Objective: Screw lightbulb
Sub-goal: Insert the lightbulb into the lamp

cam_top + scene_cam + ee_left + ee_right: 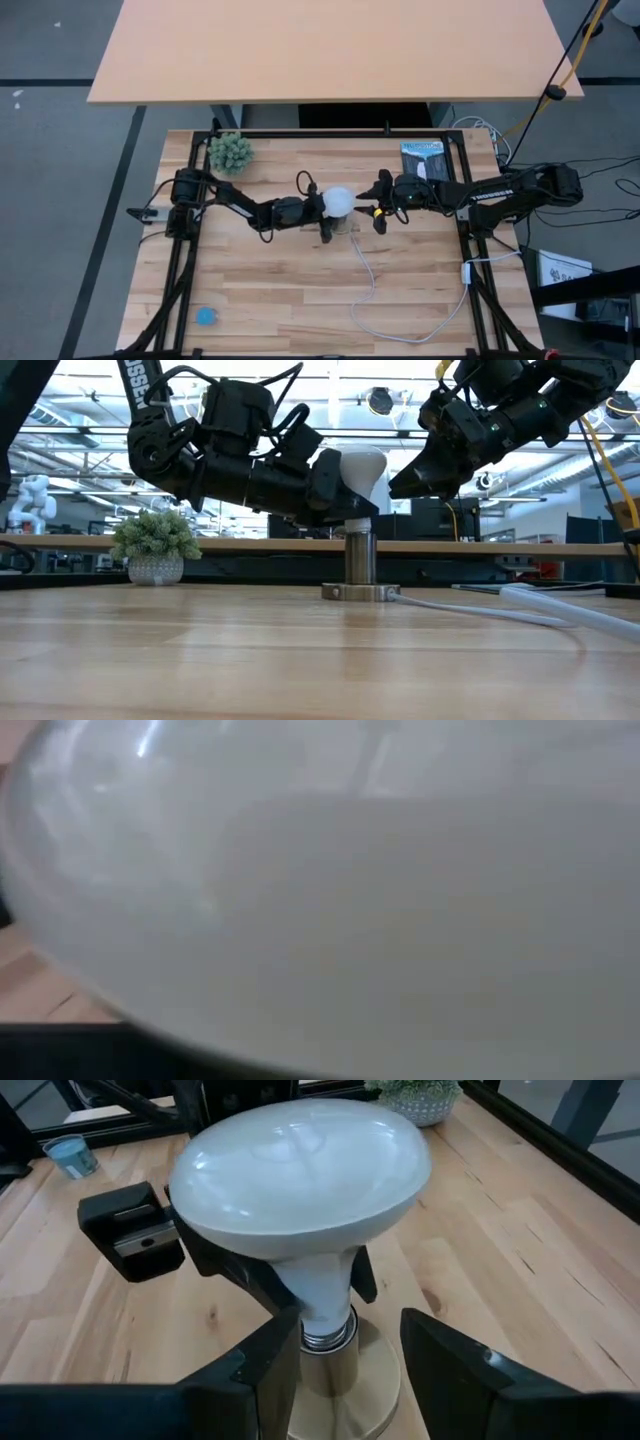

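**Bulb seated in the socket, threads not yet fully home**

Nearest the front edge of the table point(300, 300), at about seven o'clock from the centre, sits a small blue cup point(206, 316); whether anything is in it cannot be told. A white cord point(372, 285) loops across the boards from five o'clock toward the middle.

At the centre stands the metal socket point(359, 565) on its round foot. The lightbulb point(300, 1170) stands upright in it, dome up. In the right wrist view a few silver threads show above the socket's rim, so I judge the screwing to be begun but unfinished; more turns remain.

The left gripper point(318, 205) reaches in from nine o'clock, and its fingers point(240, 1270) are closed on the lightbulb's neck just under the dome. The right gripper point(350, 1355) comes from three o'clock, its fingers spread apart just short of the lightbulb, holding nothing.

Farther back, at eleven o'clock, a small potted plant point(230, 152) fills its white pot. At one o'clock lies a dark booklet point(422, 160).
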`<state>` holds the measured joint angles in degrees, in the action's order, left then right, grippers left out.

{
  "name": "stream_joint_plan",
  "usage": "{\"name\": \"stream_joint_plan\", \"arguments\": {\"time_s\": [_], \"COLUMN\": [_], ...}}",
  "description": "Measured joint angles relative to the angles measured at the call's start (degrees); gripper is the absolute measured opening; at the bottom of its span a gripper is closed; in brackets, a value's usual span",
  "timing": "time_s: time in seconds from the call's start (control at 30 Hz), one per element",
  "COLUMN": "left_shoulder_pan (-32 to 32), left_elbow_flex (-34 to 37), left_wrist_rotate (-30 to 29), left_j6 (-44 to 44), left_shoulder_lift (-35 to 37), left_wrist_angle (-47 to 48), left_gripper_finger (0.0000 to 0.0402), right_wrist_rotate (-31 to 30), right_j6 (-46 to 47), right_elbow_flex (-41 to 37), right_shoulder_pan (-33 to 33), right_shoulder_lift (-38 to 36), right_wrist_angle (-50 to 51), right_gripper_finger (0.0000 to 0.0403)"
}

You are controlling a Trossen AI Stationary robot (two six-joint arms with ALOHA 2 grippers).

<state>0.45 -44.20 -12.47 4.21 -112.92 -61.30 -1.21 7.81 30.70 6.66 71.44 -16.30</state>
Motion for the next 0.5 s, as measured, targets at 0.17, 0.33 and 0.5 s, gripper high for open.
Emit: {"name": "stream_joint_plan", "arguments": {"time_s": [0.17,0.33,0.5], "left_shoulder_pan": [0.0,0.0,0.0], "left_elbow_flex": [-4.7,-10.5,-10.6], "left_wrist_rotate": [0.0,-0.1,-0.1], "left_j6": [0.0,-0.1,-0.2], "left_shoulder_lift": [0.0,0.0,0.0], "left_wrist_angle": [11.2,22.1,21.0], "left_gripper_finger": [0.0179,0.0179,0.0179], "right_wrist_rotate": [0.0,0.0,0.0], "right_j6": [0.0,0.1,0.1], "right_elbow_flex": [0.0,0.0,0.0], "right_shoulder_pan": [0.0,0.0,0.0], "right_shoulder_lift": [0.0,0.0,0.0], "right_wrist_angle": [0.8,2.1,2.7], "right_gripper_finger": [0.0167,0.0167,0.0167]}}
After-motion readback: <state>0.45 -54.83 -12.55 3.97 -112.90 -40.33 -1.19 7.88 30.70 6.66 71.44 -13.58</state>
